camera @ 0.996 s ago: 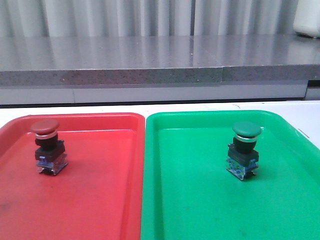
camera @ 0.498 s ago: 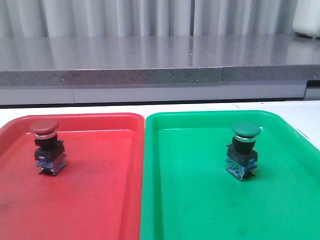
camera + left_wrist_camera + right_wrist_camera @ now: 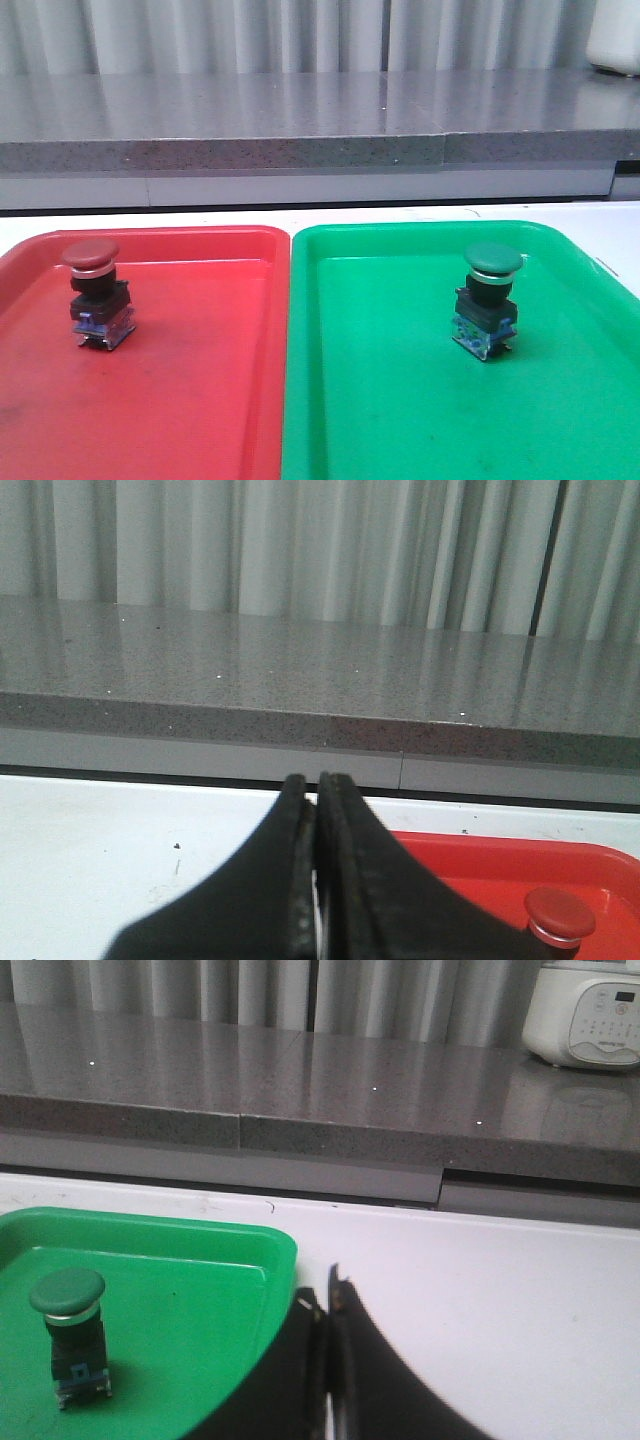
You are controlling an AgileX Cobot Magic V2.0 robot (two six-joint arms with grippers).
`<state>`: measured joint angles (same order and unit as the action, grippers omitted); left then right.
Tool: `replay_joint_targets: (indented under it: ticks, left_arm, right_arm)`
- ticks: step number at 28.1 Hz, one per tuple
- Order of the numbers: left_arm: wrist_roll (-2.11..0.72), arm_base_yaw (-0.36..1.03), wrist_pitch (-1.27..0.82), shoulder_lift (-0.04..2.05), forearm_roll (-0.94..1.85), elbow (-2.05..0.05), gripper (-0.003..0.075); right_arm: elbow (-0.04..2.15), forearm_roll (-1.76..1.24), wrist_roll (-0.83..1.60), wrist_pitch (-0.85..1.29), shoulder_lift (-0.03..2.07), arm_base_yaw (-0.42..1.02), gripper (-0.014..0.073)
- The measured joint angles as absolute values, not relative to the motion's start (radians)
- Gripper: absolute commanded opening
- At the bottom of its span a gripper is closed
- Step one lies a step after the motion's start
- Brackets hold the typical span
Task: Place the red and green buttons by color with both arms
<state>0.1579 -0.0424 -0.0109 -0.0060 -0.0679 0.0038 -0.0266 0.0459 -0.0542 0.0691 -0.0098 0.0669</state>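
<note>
The red button (image 3: 94, 293) stands upright in the red tray (image 3: 200, 380), toward its far left. The green button (image 3: 488, 298) stands upright in the green tray (image 3: 400, 400), toward its far right. Neither arm shows in the front view. In the left wrist view my left gripper (image 3: 316, 785) is shut and empty, over the white table left of the red tray (image 3: 470, 865); the red button's cap (image 3: 560, 916) shows there. In the right wrist view my right gripper (image 3: 325, 1295) is shut and empty, just right of the green tray's rim (image 3: 285, 1250); the green button (image 3: 70, 1335) stands apart from it.
The two trays lie side by side on a white table (image 3: 450, 212). A grey stone ledge (image 3: 300, 120) runs along the back, with a white appliance (image 3: 588, 1015) on its right end.
</note>
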Motion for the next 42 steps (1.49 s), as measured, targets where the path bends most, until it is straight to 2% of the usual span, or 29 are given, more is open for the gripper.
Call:
replay_joint_targets:
  ticks: [6,42]
  left_arm:
    - [0.160,-0.042,-0.011,-0.006,-0.068,0.004,-0.0020]
    - [0.160,-0.042,-0.011,-0.006,-0.068,0.004,-0.0020]
  right_arm:
    - [-0.027,-0.032,-0.013,0.081,-0.010,0.067,-0.0108]
    - [-0.027,-0.035,-0.015,0.092,-0.010,0.064,-0.0108]
